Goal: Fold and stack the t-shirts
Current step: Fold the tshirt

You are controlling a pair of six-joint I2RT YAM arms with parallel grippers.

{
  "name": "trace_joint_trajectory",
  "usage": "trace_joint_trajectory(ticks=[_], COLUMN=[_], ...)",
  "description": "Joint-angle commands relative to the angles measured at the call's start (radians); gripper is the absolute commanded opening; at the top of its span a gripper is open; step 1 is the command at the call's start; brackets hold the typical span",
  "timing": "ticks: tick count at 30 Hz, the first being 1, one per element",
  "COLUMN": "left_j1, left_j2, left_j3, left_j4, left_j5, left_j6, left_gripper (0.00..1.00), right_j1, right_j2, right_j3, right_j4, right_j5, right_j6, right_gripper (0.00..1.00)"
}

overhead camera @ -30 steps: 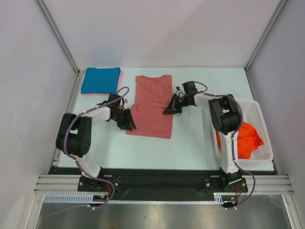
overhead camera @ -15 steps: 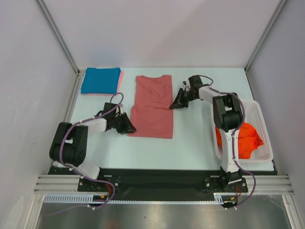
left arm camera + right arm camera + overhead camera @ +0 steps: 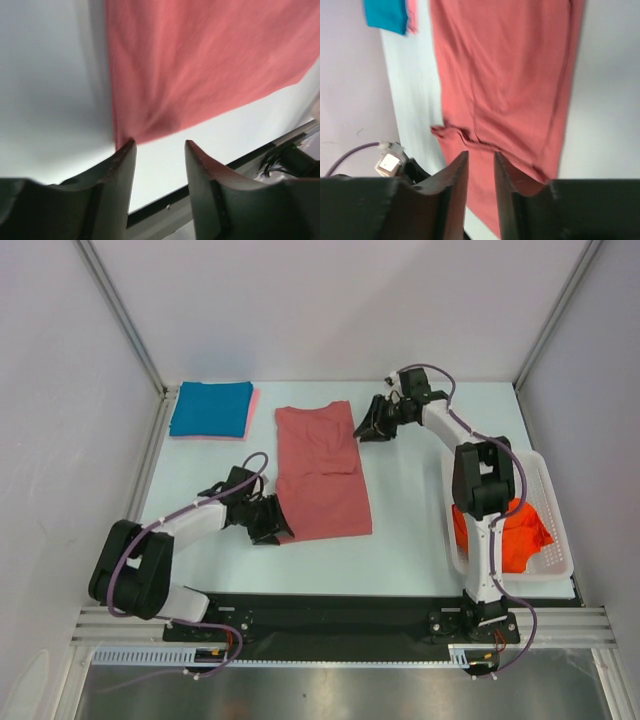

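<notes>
The salmon-red t-shirt (image 3: pixel 320 475) is plain and dusty-toned against the pale bluish-white counter (image 3: pixel 420 530). A teal-blue t-shirt (image 3: pixel 211 408) shows beside a light pink t-shirt (image 3: pixel 255 405). The bright orange-red t-shirts (image 3: pixel 505 535) contrast with the white lattice basket (image 3: pixel 530 475).

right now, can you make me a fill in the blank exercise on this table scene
The teal-blue t-shirt lies folded on the light pink t-shirt at the table's far ___ corner. The orange-red t-shirts sit in the white basket on the ___ side. The left gripper sits at a corner of the salmon-red t-shirt, jaws ___.
Missing words: left; right; open.
</notes>
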Motion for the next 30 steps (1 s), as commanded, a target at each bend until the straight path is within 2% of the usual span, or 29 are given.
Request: trace_joint_trajectory(ticks=[1,3,4,5,7,9,15,18,21,23,30], left_j1=[-0.009,-0.007,-0.007,-0.006,-0.001,0.005,0.049,0.051,0.053,0.054,0.056], left_j2=[-0.071,-0.103,-0.114,-0.124,-0.141,-0.141,-0.099,-0.077,-0.071,-0.063,-0.052], left_j3=[0.086,0.145,0.154,0.16,0.145,0.103,-0.03,-0.039,-0.053,-0.064,-0.07], left_j4=[-0.263,-0.326,-0.335,-0.349,-0.349,-0.315,-0.167,-0.131,-0.101,-0.087,-0.088], left_j5=[-0.119,-0.164,-0.169,-0.17,-0.159,-0.121,-0.023,-0.034,-0.04,-0.04,-0.076], left_j6=[0.068,0.081,0.081,0.074,0.062,0.043,-0.026,-0.041,-0.073,-0.101,-0.176], left_gripper=[0.56,0.62,0.69,0.73,0.79,0.8,0.82,0.8,0.79,0.76,0.63], right_j1=[0.004,0.005,0.007,0.008,0.013,0.013,0.011,0.008,0.005,0.008,0.008], right_j2=[-0.129,-0.241,-0.288,-0.362,-0.434,-0.491,-0.57,-0.565,-0.539,-0.527,-0.524], right_j3=[-0.129,-0.293,-0.352,-0.481,-0.588,-0.718,-0.886,-0.95,-0.997,-1.023,-1.089], right_j4=[-0.137,-0.142,-0.13,-0.118,-0.09,-0.07,0.01,0.066,0.129,0.192,0.258], right_j5=[0.032,0.041,0.044,0.041,0.027,0.027,0.004,0.0,-0.022,-0.043,-0.027], right_j6=[-0.071,-0.099,-0.101,-0.104,-0.111,-0.111,-0.105,-0.079,-0.047,-0.015,0.011], right_gripper=[0.4,0.47,0.55,0.58,0.65,0.68,0.78,0.77,0.72,0.65,0.56])
